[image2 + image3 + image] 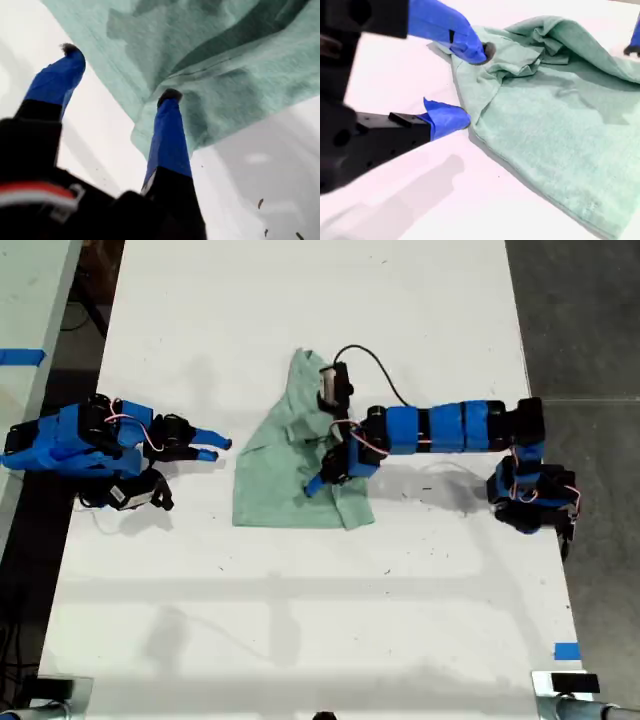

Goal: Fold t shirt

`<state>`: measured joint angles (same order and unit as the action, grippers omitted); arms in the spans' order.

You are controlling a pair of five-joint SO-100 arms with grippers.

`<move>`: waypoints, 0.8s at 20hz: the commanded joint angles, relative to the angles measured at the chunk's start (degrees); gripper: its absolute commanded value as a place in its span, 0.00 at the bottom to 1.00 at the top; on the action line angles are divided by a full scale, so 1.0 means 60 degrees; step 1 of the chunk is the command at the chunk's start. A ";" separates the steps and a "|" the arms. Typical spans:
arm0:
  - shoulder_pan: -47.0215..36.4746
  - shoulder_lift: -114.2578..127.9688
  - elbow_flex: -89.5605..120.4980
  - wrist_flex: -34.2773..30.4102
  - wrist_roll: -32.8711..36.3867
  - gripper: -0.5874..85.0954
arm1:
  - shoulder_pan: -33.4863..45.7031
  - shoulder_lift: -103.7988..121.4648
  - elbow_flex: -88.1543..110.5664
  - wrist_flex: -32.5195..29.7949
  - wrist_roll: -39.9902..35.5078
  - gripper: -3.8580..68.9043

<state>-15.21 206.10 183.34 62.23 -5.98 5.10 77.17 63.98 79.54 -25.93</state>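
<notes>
The pale mint-green t shirt (270, 475) lies crumpled and partly folded over itself in the middle of the white table (300, 620). My first gripper (318, 480) reaches in from the exterior view's right and is open, low over the shirt near its front edge. In the first wrist view my first gripper (120, 75) has one fingertip (170, 97) on the t shirt (225, 75) and the other over bare table. My second gripper (215, 448), at the exterior view's left, is open beside the shirt's edge. My second gripper (470, 82) straddles a bunched corner of the t shirt (560, 135).
A black cable (372, 360) loops over the table behind the first arm. Blue tape (566, 650) marks the table near the exterior view's bottom right. Another table with blue tape (22, 356) stands at the exterior view's left. Dark floor (590, 320) lies at its right.
</notes>
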 commanded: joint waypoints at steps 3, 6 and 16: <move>-0.0044 0.0073 0.0088 -0.0161 0.0103 0.21 | 0.0894 0.6460 0.3252 0.0557 0.0000 0.07; -0.0044 0.0073 0.0088 -0.0161 0.0103 0.21 | 0.1318 1.1382 0.8262 0.0000 0.0688 0.07; -0.0044 0.0073 0.0088 -0.0161 0.0103 0.21 | 0.1509 2.0640 1.9043 -0.0806 0.1699 0.08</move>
<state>-15.21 206.10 183.34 62.23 -5.98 11.60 198.72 173.23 74.18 -14.68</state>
